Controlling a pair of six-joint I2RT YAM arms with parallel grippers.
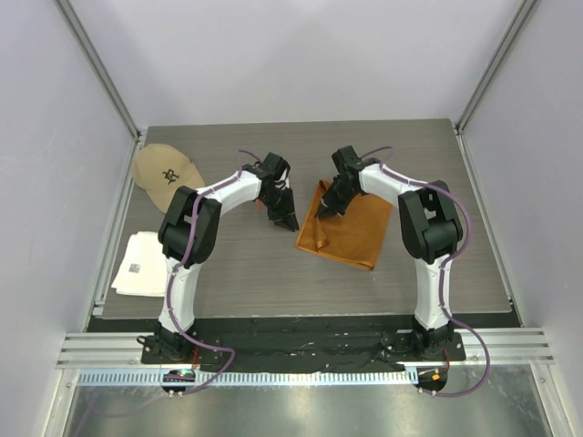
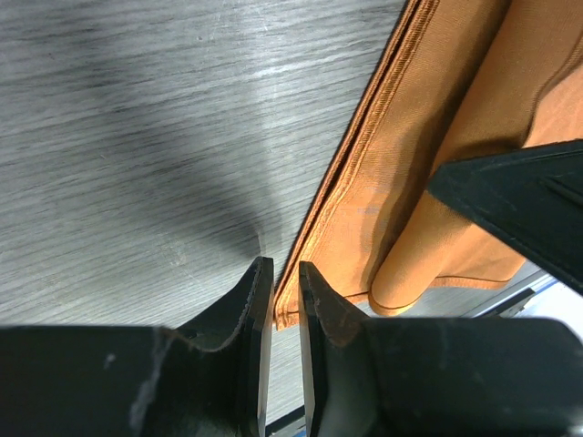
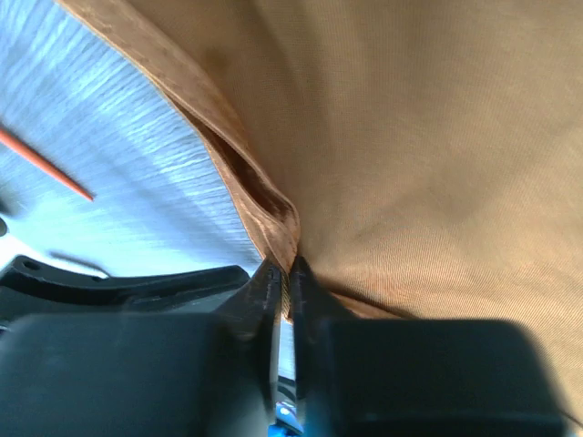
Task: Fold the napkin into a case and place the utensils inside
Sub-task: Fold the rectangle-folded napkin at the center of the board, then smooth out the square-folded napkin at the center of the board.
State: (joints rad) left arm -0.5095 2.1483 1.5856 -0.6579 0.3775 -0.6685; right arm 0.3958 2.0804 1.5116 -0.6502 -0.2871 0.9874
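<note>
1. The right gripper (image 3: 284,273) was clamped tight on a raised ridge of the rust-orange napkin (image 1: 357,235), just inside the cloth's left edge, about midway along it.
2. The left gripper (image 2: 286,273) had its jaws nearly together, with only a slim gap. The napkin's near-left corner hem sat in line with that gap. Whether it was pinched could not be told.
3. The napkin lay right of centre on the grey table (image 1: 237,264), in front of the right arm. It was already doubled, with its stacked hems facing the left arm.
4. The step in hand was probably another fold toward a narrow case. Doing it well called for both grippers to catch every layer of that left edge. They should then lift it low and carry it across evenly, so the hems landed parallel.
5. From overhead the cloth was nearly square and slightly tilted. Its left edge ran far-to-near, leaning toward the left arm, and no clear long axis showed yet.
</note>
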